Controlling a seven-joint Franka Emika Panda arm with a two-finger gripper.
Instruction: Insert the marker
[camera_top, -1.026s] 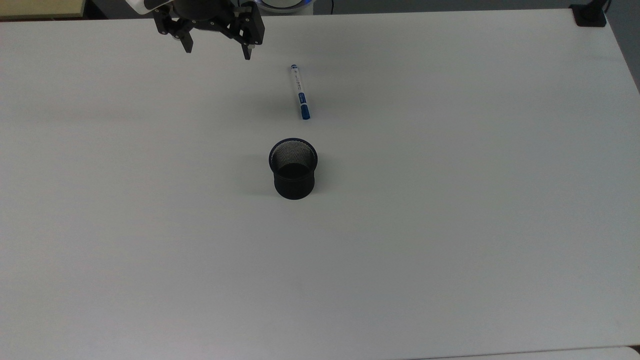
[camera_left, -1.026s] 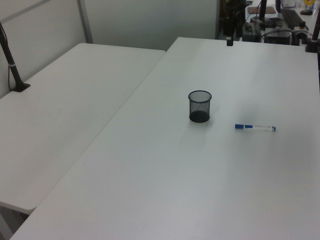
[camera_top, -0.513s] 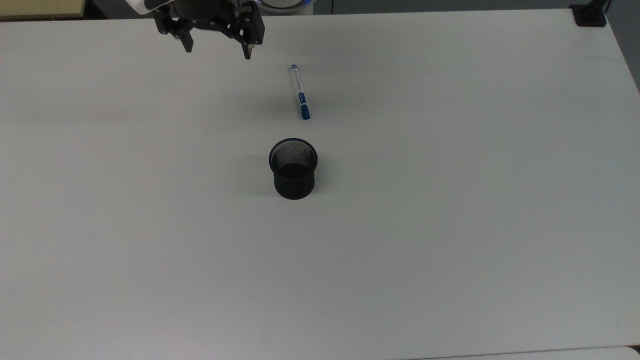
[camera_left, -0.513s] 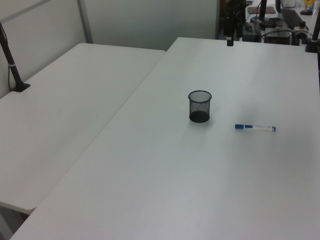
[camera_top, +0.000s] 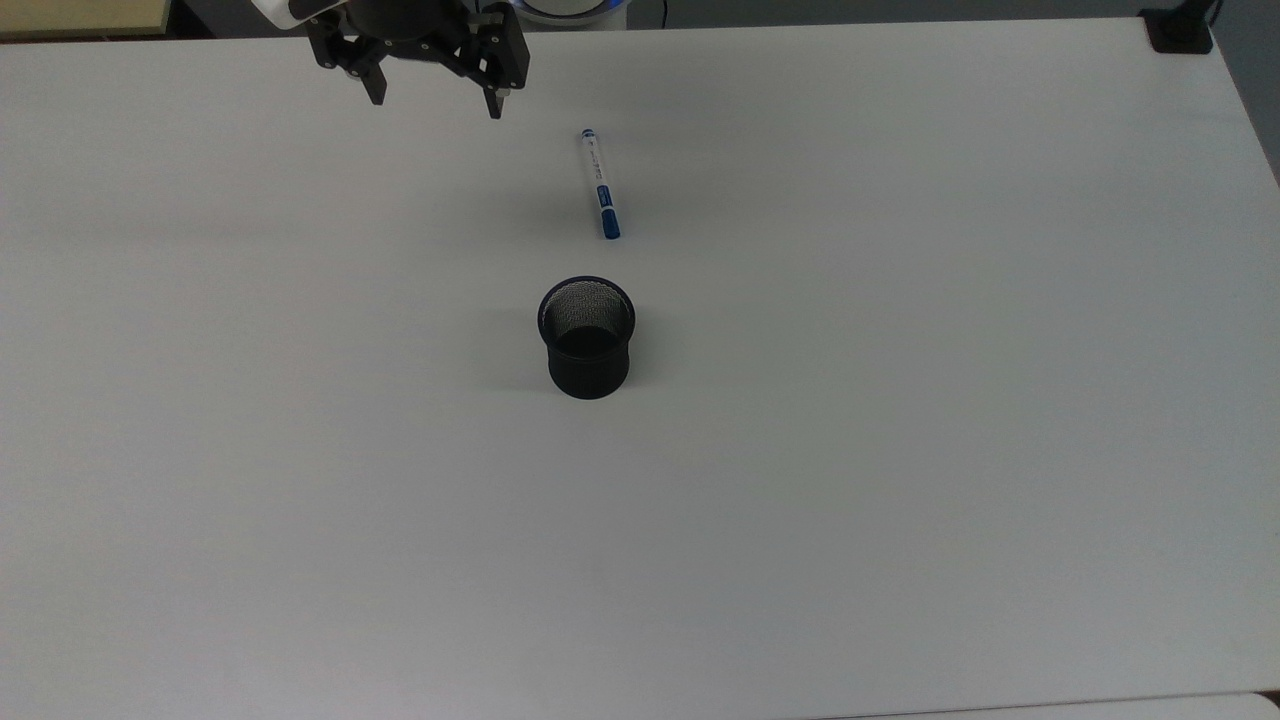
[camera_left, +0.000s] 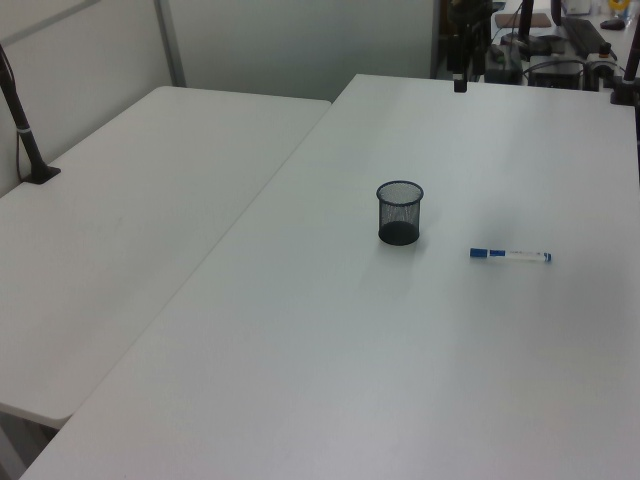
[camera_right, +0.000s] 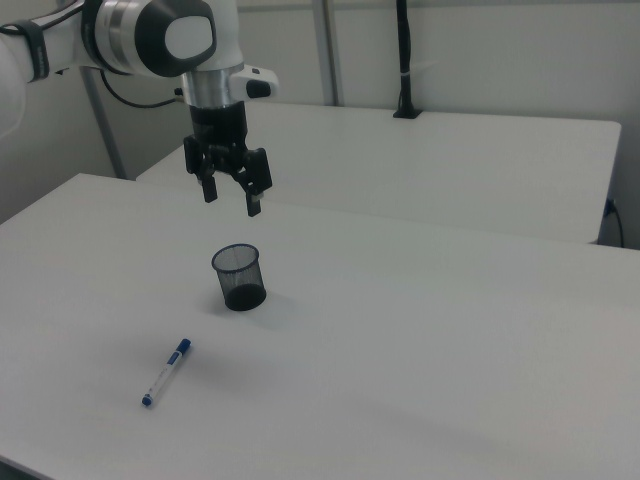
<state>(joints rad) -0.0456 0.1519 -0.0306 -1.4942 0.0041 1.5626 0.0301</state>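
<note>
The marker (camera_top: 601, 185) lies flat on the white table (camera_top: 900, 400), blue cap toward the black mesh cup (camera_top: 587, 338). The cup stands upright with nothing in it, a short gap from the cap end. My gripper (camera_top: 436, 105) hangs open at the top view's upper edge, to the left of the marker, and holds nothing. In the right view the gripper (camera_right: 232, 204) appears above the cup (camera_right: 238, 277), and the marker (camera_right: 166, 373) lies in front of the cup at the lower left. The left view has the marker (camera_left: 510, 255) to the right of the cup (camera_left: 400, 213).
A black clamp (camera_top: 1180, 30) sits on the table's corner at the top view's upper right. A second white table (camera_left: 100, 210) adjoins on the left view's left, with a black post (camera_left: 20, 120) clamped to it. Equipment clutters the far end (camera_left: 560, 40).
My gripper has not moved and stays open. The marker and the cup have not moved.
</note>
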